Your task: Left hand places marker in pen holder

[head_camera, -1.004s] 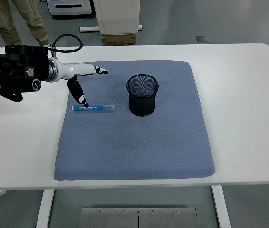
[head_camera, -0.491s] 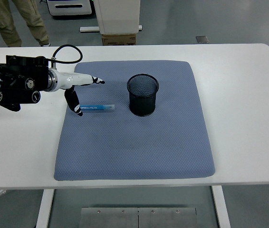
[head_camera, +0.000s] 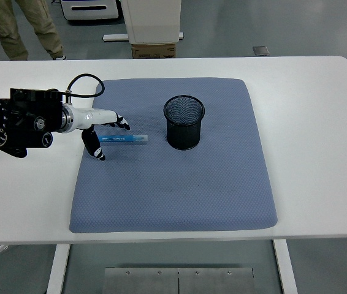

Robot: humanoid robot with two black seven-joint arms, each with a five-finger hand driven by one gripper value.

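I straddle the marker (head_camera: 123,139) with my left hand (head_camera: 103,130), fingers apart, ungrasped; next I pinch it, then carry it right to the pen holder (head_camera: 184,122).

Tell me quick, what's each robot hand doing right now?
Left robot hand: open, fingers straddling the marker's left end, not gripping it.
Right robot hand: not in view.

A blue mat (head_camera: 179,184) covers the middle of the white tabletop (head_camera: 320,135). A person's legs (head_camera: 20,27) stand at upper left. A cardboard box (head_camera: 153,50) sits top centre.
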